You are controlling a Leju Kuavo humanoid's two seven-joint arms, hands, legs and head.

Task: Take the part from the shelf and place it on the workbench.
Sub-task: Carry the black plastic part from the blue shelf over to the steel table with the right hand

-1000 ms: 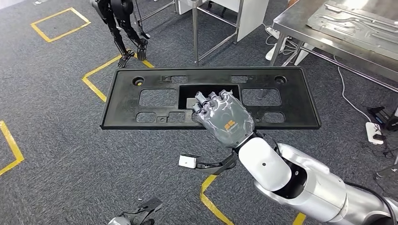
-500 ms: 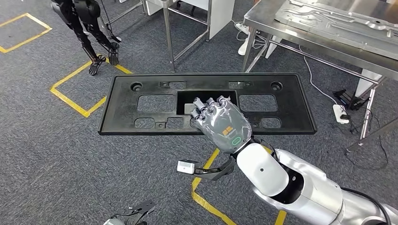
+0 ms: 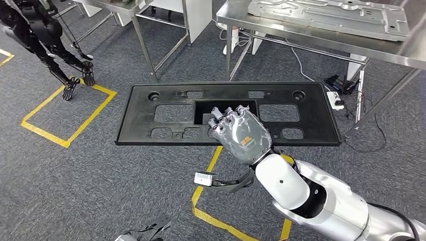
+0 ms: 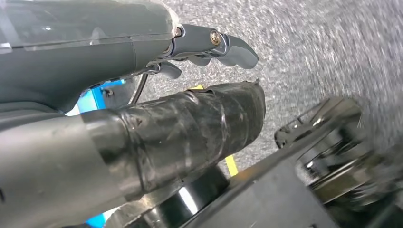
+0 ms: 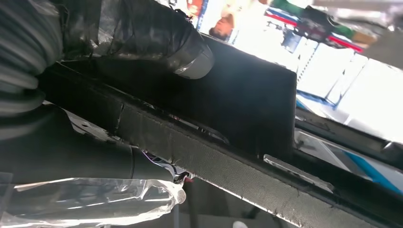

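I see a steel workbench (image 3: 321,31) at the far right of my head view, standing on grey carpet floor (image 3: 75,186). A flat grey metal panel (image 3: 329,11) lies directly on its top. Yellow tape outlines (image 3: 65,118) are laid on the carpet. A power strip (image 3: 335,98) with cables lies on the carpet under the bench.

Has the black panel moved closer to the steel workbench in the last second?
Yes. The black panel, gripped by the right hand, now lies nearer the workbench as the robot turns.
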